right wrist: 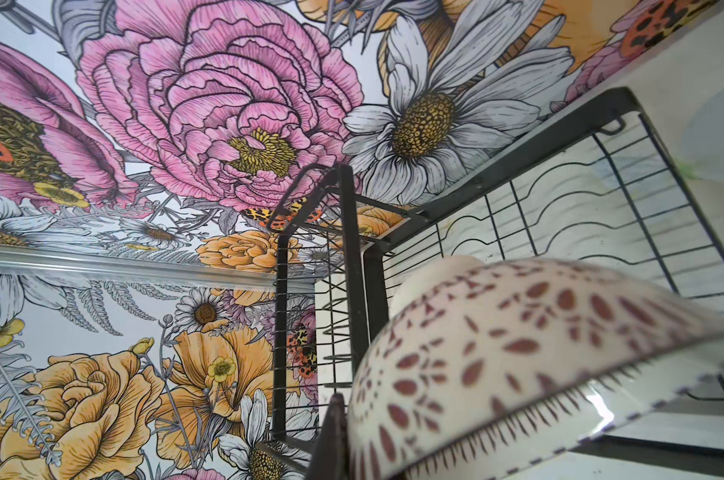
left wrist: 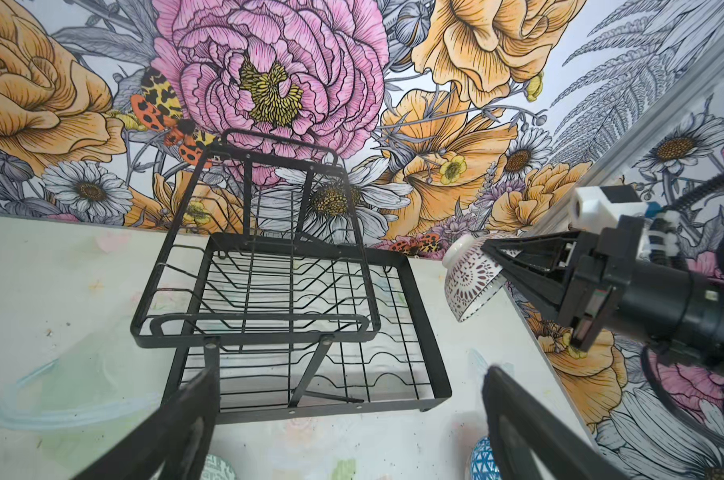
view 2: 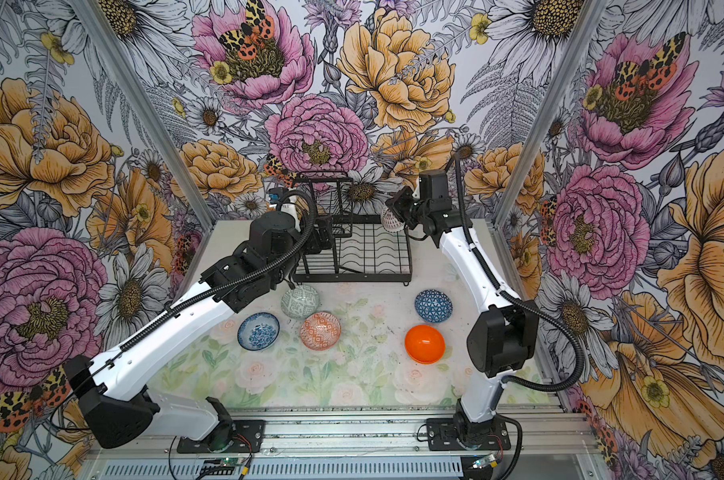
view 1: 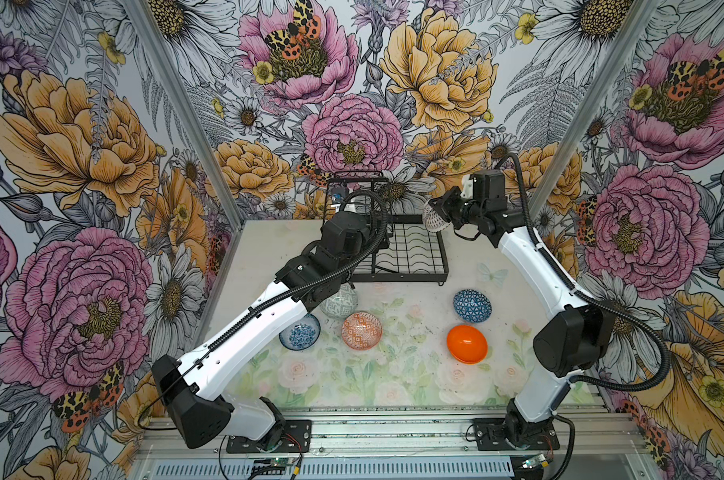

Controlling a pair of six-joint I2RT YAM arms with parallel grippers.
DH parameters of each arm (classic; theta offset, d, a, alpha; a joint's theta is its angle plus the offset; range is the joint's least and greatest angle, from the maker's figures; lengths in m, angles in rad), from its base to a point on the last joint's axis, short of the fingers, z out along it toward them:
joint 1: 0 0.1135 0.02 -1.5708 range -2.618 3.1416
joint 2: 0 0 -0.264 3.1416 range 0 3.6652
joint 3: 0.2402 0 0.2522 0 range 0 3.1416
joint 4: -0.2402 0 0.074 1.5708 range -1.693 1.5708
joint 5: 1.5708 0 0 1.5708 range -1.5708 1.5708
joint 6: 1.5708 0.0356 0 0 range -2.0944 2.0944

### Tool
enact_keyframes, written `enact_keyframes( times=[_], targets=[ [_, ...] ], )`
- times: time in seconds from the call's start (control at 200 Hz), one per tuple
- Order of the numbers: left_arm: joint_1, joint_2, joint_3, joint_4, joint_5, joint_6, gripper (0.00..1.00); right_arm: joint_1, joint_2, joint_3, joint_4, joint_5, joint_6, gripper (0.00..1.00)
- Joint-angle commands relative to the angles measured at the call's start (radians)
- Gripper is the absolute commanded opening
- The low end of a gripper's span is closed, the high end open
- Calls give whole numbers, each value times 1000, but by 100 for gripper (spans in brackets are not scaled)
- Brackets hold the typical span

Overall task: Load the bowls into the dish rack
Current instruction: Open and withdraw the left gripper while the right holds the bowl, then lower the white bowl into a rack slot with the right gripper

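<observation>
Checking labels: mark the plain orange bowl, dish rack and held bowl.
plain orange bowl [view 1: 467, 344]: a top view, its middle.
dish rack [view 1: 406, 277]: a top view, front rim.
held bowl [left wrist: 470, 282]: left wrist view, outer wall.

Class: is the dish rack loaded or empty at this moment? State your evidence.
Empty. The dish rack shows bare wires on both levels; the dark-and-white bowl hangs beside it in the right end effector.

Six bowls: one orange bowl [view 1: 467, 344], one orange-white bowl [view 1: 361, 331], one grey-green bowl [view 1: 341, 304], one blue-triangle bowl [view 1: 472, 306], one blue-speckled bowl [view 1: 300, 331], one dark-and-white bowl [view 1: 432, 219]. Five patterned, one plain. One rack [view 1: 410, 249]. Two arms: left arm [view 1: 244, 332], right arm [view 1: 530, 266].
</observation>
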Motion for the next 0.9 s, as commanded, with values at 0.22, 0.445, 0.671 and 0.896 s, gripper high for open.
enact_keyframes(
  times=[0.22,0.445,0.671,0.896],
  targets=[
    [188,-2,-28,-31,246,-83,99,-2,-22,-269,545,170,168,0],
    [199,10,-30,-33,304,-89,99,25,84,-333,760,231,250,0],
    [209,20,-38,-32,358,-104,99,73,219,-267,853,237,266,0],
    [219,14,-53,-32,372,-110,99,106,331,-168,881,250,281,0]
  ],
)
